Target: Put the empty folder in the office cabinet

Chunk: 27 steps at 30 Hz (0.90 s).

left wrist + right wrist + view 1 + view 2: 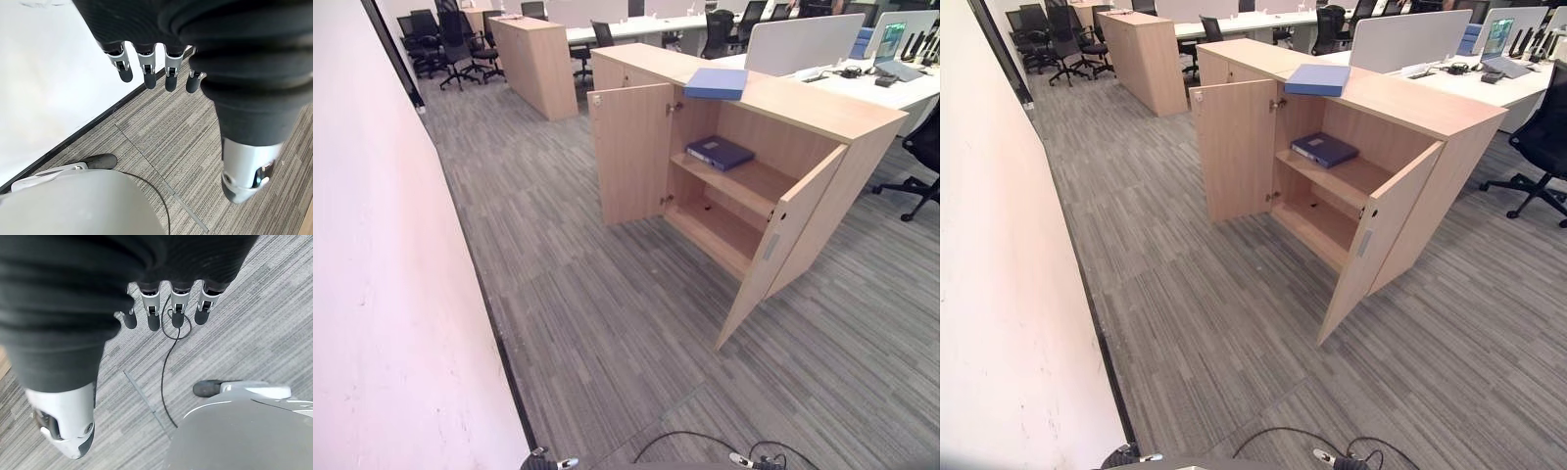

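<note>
Left eye view: the office cabinet (744, 186) stands well ahead with both doors swung open; a light blue folder (716, 83) lies flat on its top, one corner overhanging the front edge; a darker blue binder (719, 152) lies on the upper shelf (744, 184). The near door (781, 245) juts toward the robot; an approach straight on could clip it.

Right eye view: same layout; the bottom shelf (1317, 227) is bare, the safer slot, since the binder crowds part of the upper one.

Left wrist view: the left hand (146, 63) hangs over the carpet (166, 127), fingers straight, holding nothing.

Right wrist view: the right hand (166, 308) likewise hangs slack and empty; a flat, thin folder may slide off the cabinet rather than lift when pinched.
</note>
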Motion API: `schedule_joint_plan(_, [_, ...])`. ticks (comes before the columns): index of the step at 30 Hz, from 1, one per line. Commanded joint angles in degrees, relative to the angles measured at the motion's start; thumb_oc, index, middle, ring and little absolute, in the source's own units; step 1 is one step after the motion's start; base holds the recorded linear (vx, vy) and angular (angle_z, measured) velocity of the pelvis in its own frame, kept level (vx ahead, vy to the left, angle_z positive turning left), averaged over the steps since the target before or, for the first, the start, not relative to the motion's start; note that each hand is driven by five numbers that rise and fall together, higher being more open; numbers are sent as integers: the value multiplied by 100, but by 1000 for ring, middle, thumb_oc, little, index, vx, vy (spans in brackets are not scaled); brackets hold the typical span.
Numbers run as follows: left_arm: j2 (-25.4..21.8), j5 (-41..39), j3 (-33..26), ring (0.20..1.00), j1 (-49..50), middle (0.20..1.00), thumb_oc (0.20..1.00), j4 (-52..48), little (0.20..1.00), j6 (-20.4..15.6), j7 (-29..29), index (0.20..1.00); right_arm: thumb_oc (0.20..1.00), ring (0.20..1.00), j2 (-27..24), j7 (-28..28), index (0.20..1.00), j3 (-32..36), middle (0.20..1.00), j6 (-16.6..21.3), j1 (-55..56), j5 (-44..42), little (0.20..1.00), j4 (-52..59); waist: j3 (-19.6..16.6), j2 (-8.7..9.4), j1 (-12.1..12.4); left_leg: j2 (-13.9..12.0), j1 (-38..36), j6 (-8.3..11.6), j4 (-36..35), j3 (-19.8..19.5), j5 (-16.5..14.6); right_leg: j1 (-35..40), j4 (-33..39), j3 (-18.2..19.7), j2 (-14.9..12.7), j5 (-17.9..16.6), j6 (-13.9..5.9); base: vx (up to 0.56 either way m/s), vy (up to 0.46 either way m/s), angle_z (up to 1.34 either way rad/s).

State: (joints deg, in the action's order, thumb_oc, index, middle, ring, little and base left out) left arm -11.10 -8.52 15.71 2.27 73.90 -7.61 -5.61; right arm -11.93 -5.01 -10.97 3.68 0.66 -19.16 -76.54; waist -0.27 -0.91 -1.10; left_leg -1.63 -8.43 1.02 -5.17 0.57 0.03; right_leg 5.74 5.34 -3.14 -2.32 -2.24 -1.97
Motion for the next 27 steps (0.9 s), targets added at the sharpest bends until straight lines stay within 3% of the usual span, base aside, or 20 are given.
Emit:
schedule_joint_plan(1, [392, -27, 26, 1000, -385, 1000, 1000, 212, 1000, -164, 67, 1000, 1000, 1000, 310, 10, 1000, -9, 1000, 129, -455, -153, 1000, -279, 42, 138, -23, 396, 117, -231, 17, 115, -327, 113, -57, -82, 106, 223, 7, 0, 0, 0])
schedule_joint_plan(9, [367, 58, 65, 1000, -399, 1000, 1000, 142, 1000, -231, -60, 1000, 1000, 1000, 306, -23, 1000, 3, 1000, 157, -457, -137, 1000, -278, 49, 155, 1, 393, 126, -217, 17, 90, -325, 123, -38, -79, 106, 212, 6, 0, 0, 0])
schedule_joint_plan(27, [416, 42, -52, 1000, -353, 1000, 1000, 525, 1000, -65, 232, 1000, 1000, 1000, 304, 104, 1000, -55, 1000, 87, -447, 34, 1000, -336, -7, 116, -44, 385, 113, -205, 17, 122, -341, 127, -34, -65, 114, 208, 8, 0, 0, 0])
